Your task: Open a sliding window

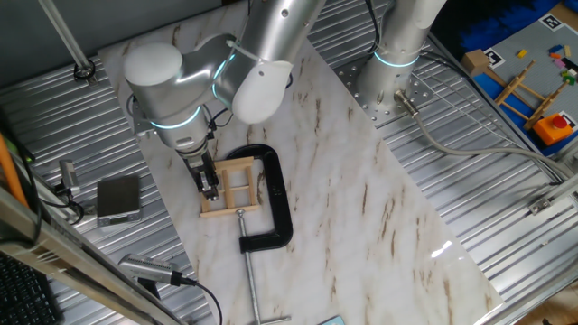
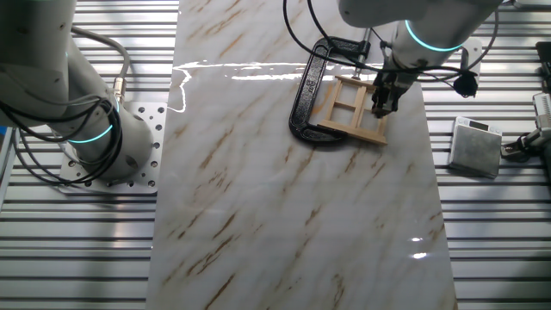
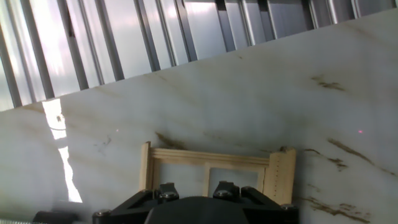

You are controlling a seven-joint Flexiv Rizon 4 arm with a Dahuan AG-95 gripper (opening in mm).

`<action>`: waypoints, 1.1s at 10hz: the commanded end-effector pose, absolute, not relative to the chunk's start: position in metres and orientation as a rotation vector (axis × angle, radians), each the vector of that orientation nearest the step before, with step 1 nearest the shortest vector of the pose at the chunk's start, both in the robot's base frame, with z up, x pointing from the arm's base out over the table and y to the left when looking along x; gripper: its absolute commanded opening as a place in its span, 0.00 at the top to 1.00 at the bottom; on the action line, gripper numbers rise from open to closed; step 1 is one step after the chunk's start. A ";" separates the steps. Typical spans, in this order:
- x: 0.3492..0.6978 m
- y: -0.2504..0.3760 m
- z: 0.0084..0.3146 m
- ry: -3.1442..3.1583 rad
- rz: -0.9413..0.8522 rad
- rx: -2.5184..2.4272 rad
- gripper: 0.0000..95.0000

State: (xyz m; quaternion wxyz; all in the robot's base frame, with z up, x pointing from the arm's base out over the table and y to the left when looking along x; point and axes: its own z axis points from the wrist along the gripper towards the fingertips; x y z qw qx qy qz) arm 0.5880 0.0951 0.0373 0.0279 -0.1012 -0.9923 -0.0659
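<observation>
The sliding window (image 1: 237, 186) is a small light-wood frame with crossbars, lying flat on the marble board (image 1: 361, 208). A black C-clamp (image 1: 275, 194) grips its right side. My gripper (image 1: 209, 187) points down onto the frame's left part, its fingers close together and looking shut, holding nothing. In the other fixed view the gripper (image 2: 379, 105) stands over the right side of the window (image 2: 351, 108), with the clamp (image 2: 303, 95) on its left. The hand view shows the window (image 3: 211, 163) just ahead of the gripper body; the fingertips show at the bottom there.
A grey box (image 1: 119, 199) lies on the ribbed metal table left of the board, also in the other fixed view (image 2: 475, 145). The arm's base (image 1: 397, 54) stands at the back. Coloured toys (image 1: 533, 86) lie far right. Cables run near the front left.
</observation>
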 end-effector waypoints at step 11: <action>0.586 0.095 0.038 -3.082 -0.161 -0.219 0.60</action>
